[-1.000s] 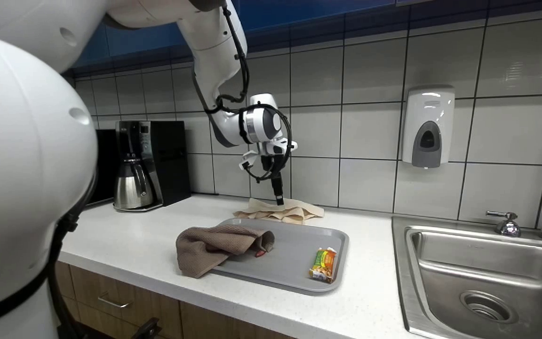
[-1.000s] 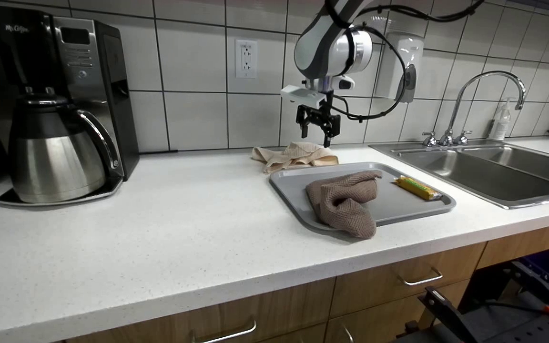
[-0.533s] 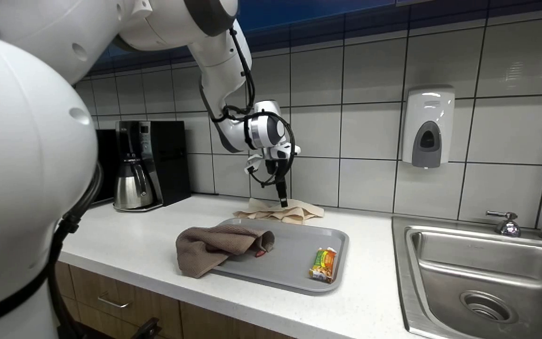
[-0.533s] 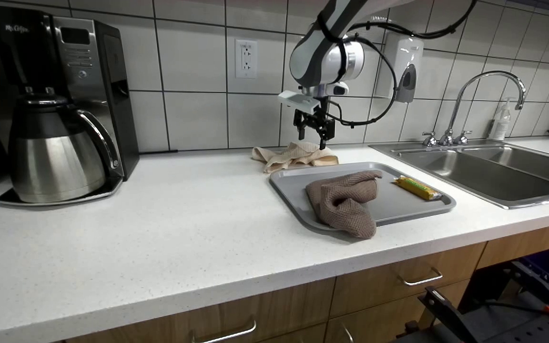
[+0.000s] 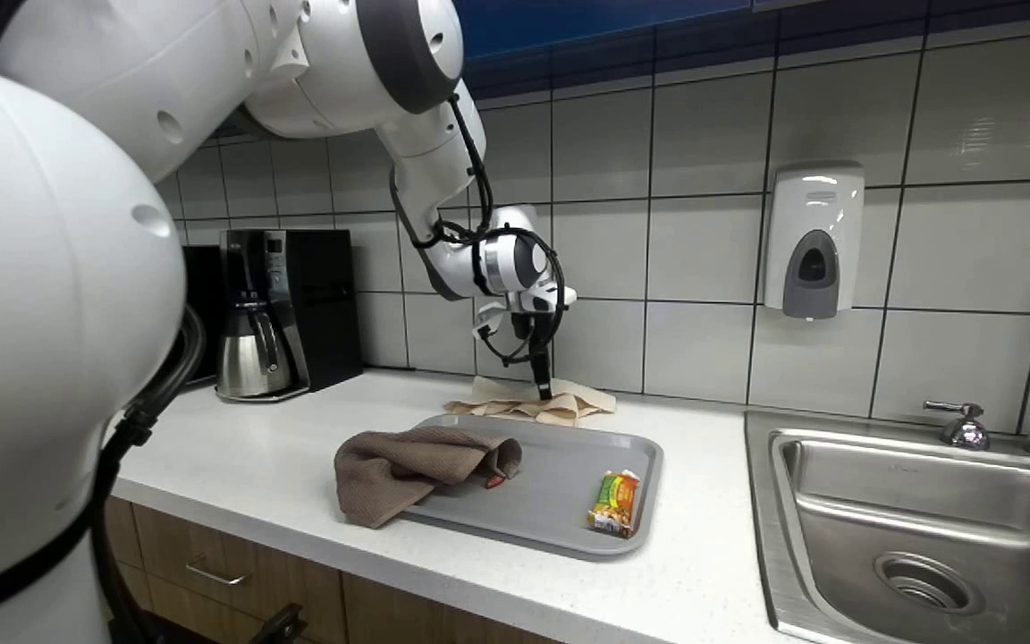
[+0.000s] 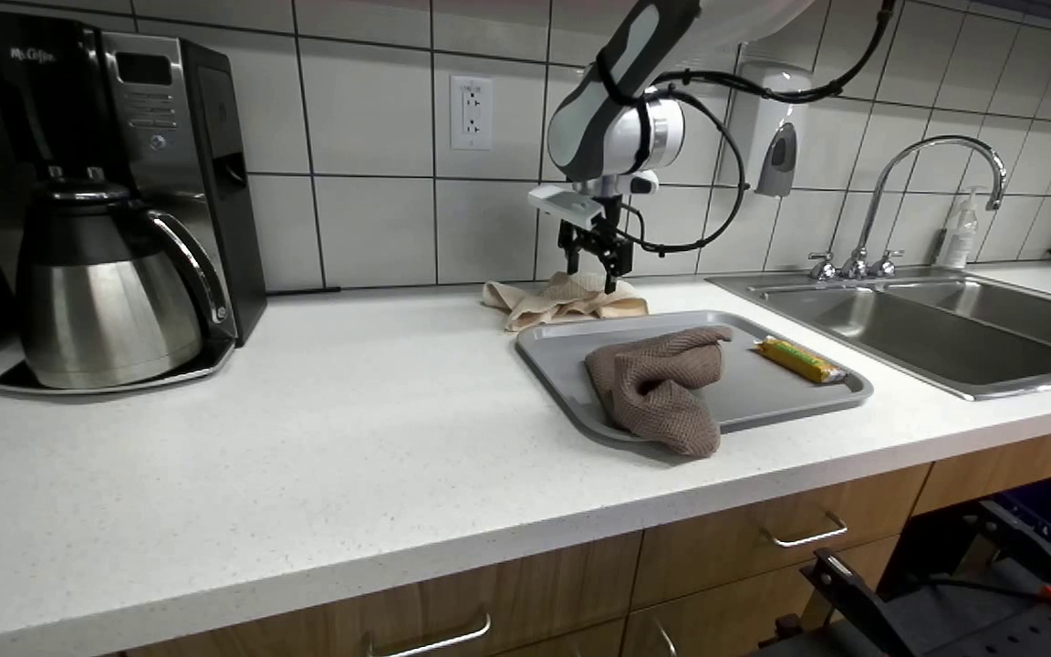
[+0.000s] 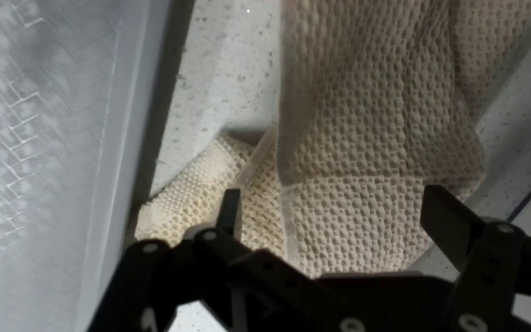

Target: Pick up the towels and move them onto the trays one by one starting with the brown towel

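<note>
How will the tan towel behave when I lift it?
The tan towel looks limp: it lies in loose folds, so it will probably droop rather than hold shape. Its bumpy weave should give the gripper decent hold. The flap beside the tray may trail if only the upper layer is pinched.

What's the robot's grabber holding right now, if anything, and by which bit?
Nothing is held: the gripper is open over the beige towel, not pinching any part of it.

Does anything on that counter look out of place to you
Yes: the brown towel lies bunched and askew, one end spilling over the edge of the grey tray instead of lying fully inside.
</note>
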